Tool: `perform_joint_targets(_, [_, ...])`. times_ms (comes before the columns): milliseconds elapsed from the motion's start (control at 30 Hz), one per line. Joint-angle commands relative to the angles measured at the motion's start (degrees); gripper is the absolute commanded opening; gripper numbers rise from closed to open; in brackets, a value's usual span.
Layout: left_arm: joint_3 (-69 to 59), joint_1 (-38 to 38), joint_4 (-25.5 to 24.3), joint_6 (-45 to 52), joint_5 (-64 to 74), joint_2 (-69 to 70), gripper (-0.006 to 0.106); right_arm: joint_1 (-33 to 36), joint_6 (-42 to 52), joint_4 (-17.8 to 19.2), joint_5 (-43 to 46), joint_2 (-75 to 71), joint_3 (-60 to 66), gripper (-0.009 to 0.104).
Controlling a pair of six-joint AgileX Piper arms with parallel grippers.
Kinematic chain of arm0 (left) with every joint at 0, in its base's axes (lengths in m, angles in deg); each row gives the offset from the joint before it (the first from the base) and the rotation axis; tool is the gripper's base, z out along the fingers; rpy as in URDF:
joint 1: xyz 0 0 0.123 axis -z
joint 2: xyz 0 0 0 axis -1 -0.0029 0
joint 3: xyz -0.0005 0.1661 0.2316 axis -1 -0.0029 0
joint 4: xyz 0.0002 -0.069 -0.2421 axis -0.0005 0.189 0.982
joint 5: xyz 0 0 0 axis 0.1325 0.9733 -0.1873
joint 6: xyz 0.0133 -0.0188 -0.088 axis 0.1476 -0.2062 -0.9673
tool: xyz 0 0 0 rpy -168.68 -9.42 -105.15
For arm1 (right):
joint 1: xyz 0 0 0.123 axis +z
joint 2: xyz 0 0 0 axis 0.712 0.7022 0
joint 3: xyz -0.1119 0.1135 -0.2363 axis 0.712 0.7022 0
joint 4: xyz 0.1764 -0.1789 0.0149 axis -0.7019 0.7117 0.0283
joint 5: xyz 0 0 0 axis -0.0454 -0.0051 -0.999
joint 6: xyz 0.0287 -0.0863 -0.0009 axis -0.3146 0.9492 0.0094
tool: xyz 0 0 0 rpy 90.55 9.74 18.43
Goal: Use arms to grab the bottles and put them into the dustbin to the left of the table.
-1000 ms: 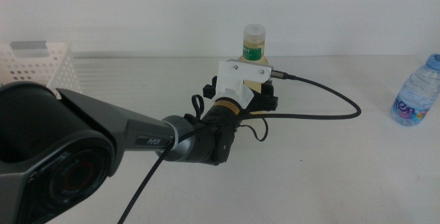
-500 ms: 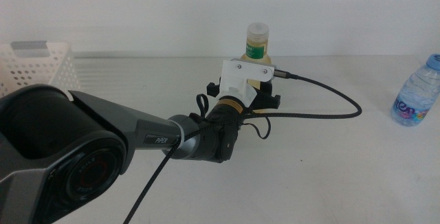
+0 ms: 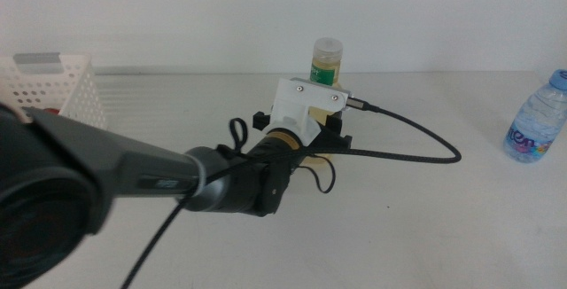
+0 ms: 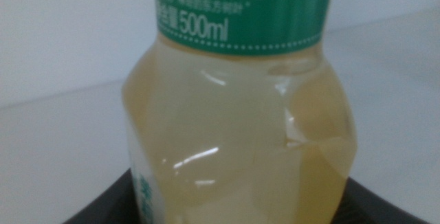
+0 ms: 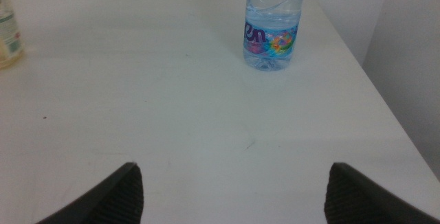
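Your left gripper (image 3: 321, 122) reaches out across the table (image 3: 425, 227) with the yellow drink bottle (image 4: 240, 121) seated between its fingers — in the wrist view the bottle fills the frame, both dark fingers flanking its middle, pressed close on each side. It reads as a grasp on the bottle, though the contact itself is hard to make out. The bottle stands upright, its pale cap rising just beyond the camera mount.

Your right gripper (image 5: 234, 189) waits with its fingers spread wide and nothing between them; the small water bottle (image 5: 273, 25) stands upright ahead of them, well apart, near the table's edge.

Farther off, well to the side of your left fingers, sits the white basket (image 3: 53, 89). A trace of red shows through its open top, but you cannot tell what it is.

As a judgement — the task looks underway: the yellow bottle is gripped but not yet carried over, and the water bottle is untouched.
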Motion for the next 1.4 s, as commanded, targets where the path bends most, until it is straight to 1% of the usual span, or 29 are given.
perform_joint_targets(0, [-0.8,0.1,-0.9,0.5,-8.0,8.5,-0.005,0.0,0.7,0.8,2.9,-1.6,-0.5,0.079])
perform_joint_targets(167, [-4.8,0.1,-0.3,5.0,-2.5,17.6,-0.005,0.0,0.7,0.8,2.9,-1.6,-0.5,0.079])
perform_joint_targets(267, [-5.3,-0.3,2.2,8.6,4.4,23.4,-0.005,0.0,0.7,0.8,2.9,-1.6,-0.5,0.079])
perform_joint_targets(333, [-5.3,-1.2,2.4,10.0,9.7,26.9,-0.005,0.0,0.7,0.8,2.9,-1.6,-0.5,0.079])
perform_joint_targets(467, [-5.3,-4.3,2.2,10.2,20.5,32.5,-0.005,0.0,0.7,0.8,2.9,-1.6,-0.5,0.079])
perform_joint_targets(667, [-5.3,-9.3,2.1,11.3,31.4,39.2,-0.005,0.0,0.7,0.8,2.9,-1.6,-0.5,0.079])
perform_joint_targets(933, [-5.3,-16.3,2.2,11.0,39.9,44.3,-0.005,0.0,0.7,0.8,2.9,-1.6,-0.5,0.079])
perform_joint_targets(1167, [-5.2,-20.5,2.2,9.3,48.8,45.8,-0.005,0.0,0.7,0.8,2.9,-1.6,-0.5,0.079])
perform_joint_targets(1200, [-5.2,-21.2,2.0,8.7,50.2,45.8,-0.005,0.0,0.7,0.8,2.9,-1.6,-0.5,0.079])
perform_joint_targets(1267, [-5.2,-23.2,-0.1,6.4,53.5,45.9,-0.005,0.0,0.7,0.8,2.9,-1.6,-0.5,0.079])
perform_joint_targets(1367, [-3.8,-26.6,-6.3,-0.4,60.2,45.9,-0.005,0.0,0.7,0.8,2.9,-1.6,-0.5,0.079])
